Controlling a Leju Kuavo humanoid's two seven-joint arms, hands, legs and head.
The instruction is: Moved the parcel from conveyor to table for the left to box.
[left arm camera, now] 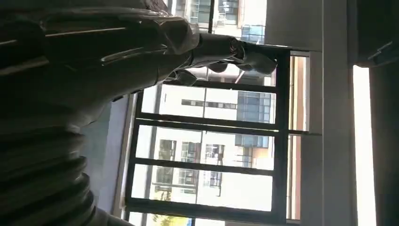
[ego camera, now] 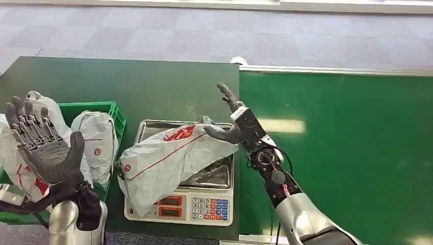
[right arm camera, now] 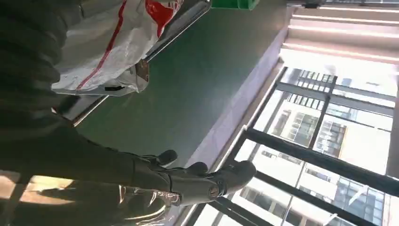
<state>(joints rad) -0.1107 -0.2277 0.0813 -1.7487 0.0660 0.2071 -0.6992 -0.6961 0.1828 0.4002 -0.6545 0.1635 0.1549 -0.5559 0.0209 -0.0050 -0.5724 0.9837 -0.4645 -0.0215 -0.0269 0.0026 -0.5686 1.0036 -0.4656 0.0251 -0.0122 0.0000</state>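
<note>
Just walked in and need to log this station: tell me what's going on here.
A grey parcel lies across the metal tray of a scale on the dark green table. The right robot hand is beside the parcel's end, fingers apart, holding nothing. The left robot hand is raised open over a green box that already holds similar parcels. The conveyor lies to the right.

Scale point(ego camera: 204, 206) (steel pan), window point(left arm camera: 211, 155)

Parcel point(ego camera: 168, 158) on scale point(ego camera: 204, 204), crate point(ego camera: 115, 109) at its left.
</note>
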